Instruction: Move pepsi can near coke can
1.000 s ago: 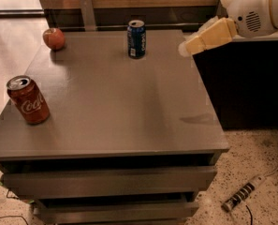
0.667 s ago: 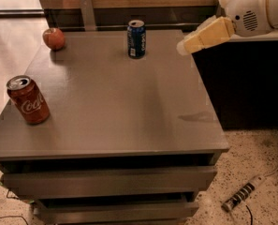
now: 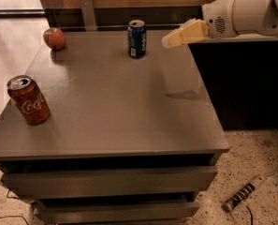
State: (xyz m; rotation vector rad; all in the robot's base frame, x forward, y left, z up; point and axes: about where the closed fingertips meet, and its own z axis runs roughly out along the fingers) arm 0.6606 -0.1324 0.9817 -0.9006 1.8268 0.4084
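Red apple (image 3: 54, 38) sitting far left on grey cabinet top (image 3: 115, 102), power strip (image 3: 244, 193) lying on floor (image 3: 265, 149) near right

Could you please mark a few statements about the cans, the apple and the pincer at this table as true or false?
1. The dark blue drink can with a silver top stands upright near the far edge of the grey table. True.
2. The red drink can with white cursive lettering touches the blue can. False: they stand far apart, the red one near the front left corner.
3. The cream pincer grips the blue can. False: it hovers just right of that can in the view, apart from it.
4. The round red apple sits at the table's far left corner. True.
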